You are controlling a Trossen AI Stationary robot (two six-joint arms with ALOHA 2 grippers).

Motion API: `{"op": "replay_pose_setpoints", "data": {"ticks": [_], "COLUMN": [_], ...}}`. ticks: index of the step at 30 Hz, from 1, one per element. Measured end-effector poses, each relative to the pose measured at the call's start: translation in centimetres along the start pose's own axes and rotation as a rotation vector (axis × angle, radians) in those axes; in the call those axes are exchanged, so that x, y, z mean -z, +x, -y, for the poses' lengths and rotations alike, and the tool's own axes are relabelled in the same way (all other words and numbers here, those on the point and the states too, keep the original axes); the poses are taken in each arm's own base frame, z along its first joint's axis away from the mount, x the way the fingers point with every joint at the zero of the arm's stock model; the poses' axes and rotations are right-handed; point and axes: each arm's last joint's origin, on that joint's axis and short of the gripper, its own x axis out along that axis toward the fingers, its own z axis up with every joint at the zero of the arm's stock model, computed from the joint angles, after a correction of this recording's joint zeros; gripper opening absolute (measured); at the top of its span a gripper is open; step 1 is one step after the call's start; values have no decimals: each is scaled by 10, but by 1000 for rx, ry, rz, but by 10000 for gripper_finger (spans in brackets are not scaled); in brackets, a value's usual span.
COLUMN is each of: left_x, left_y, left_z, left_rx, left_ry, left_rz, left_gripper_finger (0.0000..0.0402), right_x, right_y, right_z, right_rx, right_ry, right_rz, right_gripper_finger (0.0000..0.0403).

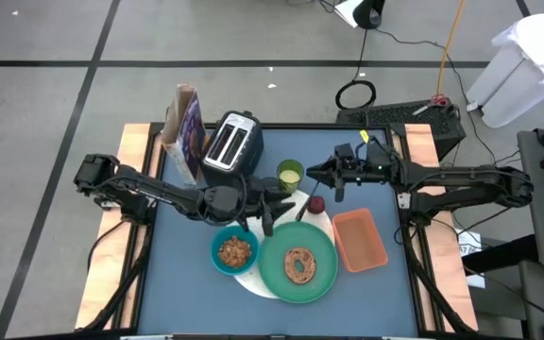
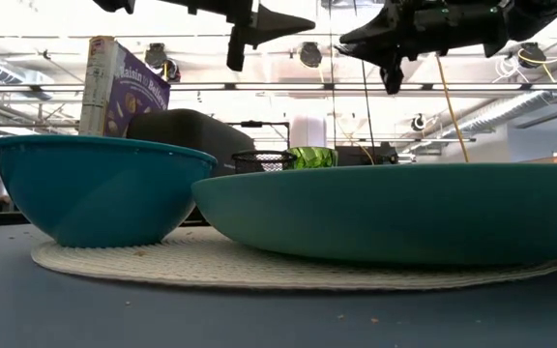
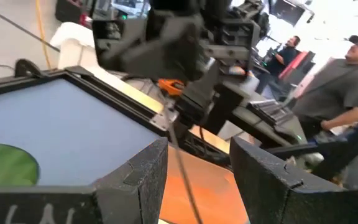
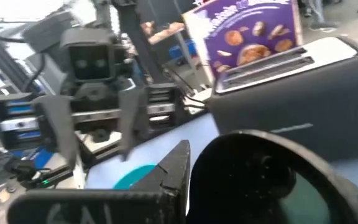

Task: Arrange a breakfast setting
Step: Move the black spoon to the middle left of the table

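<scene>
A teal bowl [image 1: 234, 253] of cereal and a large green plate [image 1: 298, 266] with a bagel rest on the white round plate [image 1: 253, 280]. A small red fruit [image 1: 316, 203] lies at its far edge. The yellow-green cup [image 1: 290, 174] stands behind them. My left gripper [image 1: 277, 201] hovers open above the white plate's far edge, pointing level at the right arm. My right gripper [image 1: 331, 175] is raised beside the yellow-green cup and shut on a thin spoon [image 4: 260, 180]. My right gripper has the spoon by its handle [image 4: 211, 149]. One finger [image 4: 169, 177] lies against the handle, and the spoon's bowl hides the other. The fingers come level from the table's right. The spoon is lifted clear of the table.
A silver-black toaster [image 1: 232, 144] and a cereal box [image 1: 185, 132] stand at the far left. An orange tray [image 1: 359, 238] lies right of the green plate. A person [image 3: 347, 81] stands beyond the table.
</scene>
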Motion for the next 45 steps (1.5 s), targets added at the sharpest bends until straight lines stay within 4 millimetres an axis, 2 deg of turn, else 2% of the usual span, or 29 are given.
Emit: {"op": "replay_pose_setpoints", "data": {"ticks": [15,33,37,45], "left_x": [1,16,17,17], "left_y": [1,-1,-1,-1], "left_z": [-4,-11,-11,-11], "left_rx": [-24,-70,-72,-71], "left_ry": [-53,-168,-171,-171], "left_rz": [-13,-182,-189,-190], "left_gripper_finger": [179,177,148,47], "right_x": [16,21,23,25], "right_y": [41,60,61,61], "right_z": [-8,-7,-5,-4], "right_rx": [-145,-156,-142,-121], "right_ry": [19,18,23,26], "right_rz": [113,120,93,80], "right_gripper_finger": [58,59,59,59]}}
